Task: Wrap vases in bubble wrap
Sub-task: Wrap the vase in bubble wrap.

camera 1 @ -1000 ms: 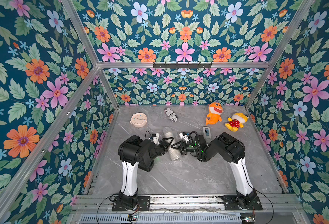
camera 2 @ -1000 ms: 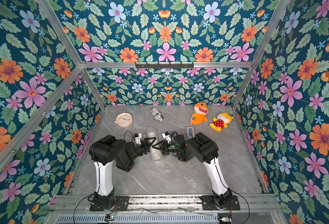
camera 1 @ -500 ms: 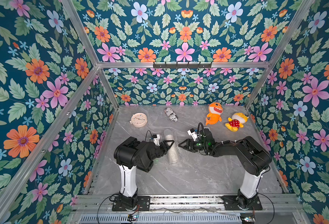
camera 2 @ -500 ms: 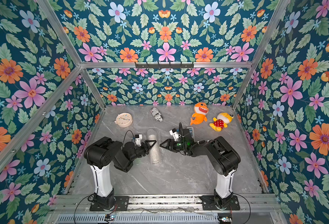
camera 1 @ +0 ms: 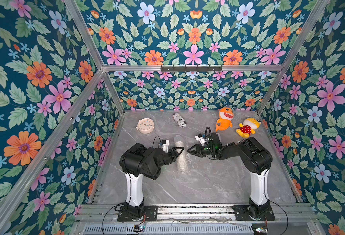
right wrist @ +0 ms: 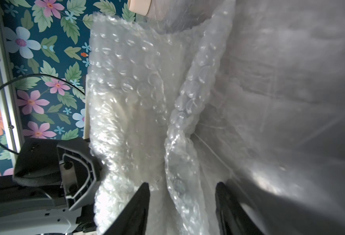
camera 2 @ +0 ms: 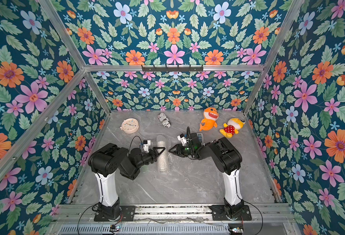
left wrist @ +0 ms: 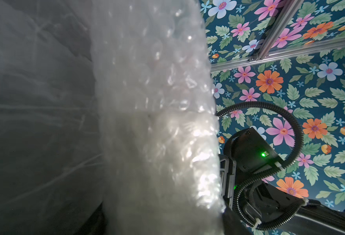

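The bubble wrap lies rolled into a tube on the grey table in both top views. The vase shows only as a cream shape through the wrap in the wrist views. My left gripper is shut on the roll from the left side, and the wrap fills the space between its jaws. From the right, my right gripper points at the roll. Its jaws stand open, and a loose flap of wrap runs between them.
At the back of the table are a round cream clock, a black-and-white printed cylinder, an orange shark plush and a yellow plush. A small grey item sits partly hidden behind the right wrist. Floral walls enclose three sides.
The right arm drew back a little from the roll and stretched out to the right, but kept its gripper at the roll's side. The left gripper stayed on the roll.
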### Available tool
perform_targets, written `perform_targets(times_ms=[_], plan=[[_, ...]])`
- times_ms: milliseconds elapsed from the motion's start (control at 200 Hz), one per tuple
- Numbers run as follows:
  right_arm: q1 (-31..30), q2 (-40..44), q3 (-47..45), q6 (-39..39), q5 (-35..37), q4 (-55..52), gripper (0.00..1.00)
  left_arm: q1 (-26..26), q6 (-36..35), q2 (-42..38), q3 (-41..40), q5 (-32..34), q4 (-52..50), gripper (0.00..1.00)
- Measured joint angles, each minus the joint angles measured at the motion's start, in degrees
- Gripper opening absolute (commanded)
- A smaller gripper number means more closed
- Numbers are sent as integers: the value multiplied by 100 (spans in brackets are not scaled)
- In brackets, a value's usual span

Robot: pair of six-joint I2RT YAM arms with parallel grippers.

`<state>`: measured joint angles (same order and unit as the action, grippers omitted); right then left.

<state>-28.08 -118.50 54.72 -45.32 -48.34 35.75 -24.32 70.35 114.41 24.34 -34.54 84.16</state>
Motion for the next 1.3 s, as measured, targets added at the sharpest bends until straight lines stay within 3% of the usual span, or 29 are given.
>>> perform_targets(times_ms=[550, 775, 1010, 1300], plan=[[-90, -345, -201, -1436, -470, 1805, 51, 22, 81, 39, 48, -2, 122, 37], [-225, -74, -249, -1574, -538, 2096, 52, 20, 109, 50, 68, -20, 160, 37], [-448, 144, -162, -1091, -168, 1325, 57, 33, 109, 79, 22, 85, 136, 35], [-793, 664, 98, -175, 752, -361, 61, 33, 153, 81, -15, 181, 103, 33]])
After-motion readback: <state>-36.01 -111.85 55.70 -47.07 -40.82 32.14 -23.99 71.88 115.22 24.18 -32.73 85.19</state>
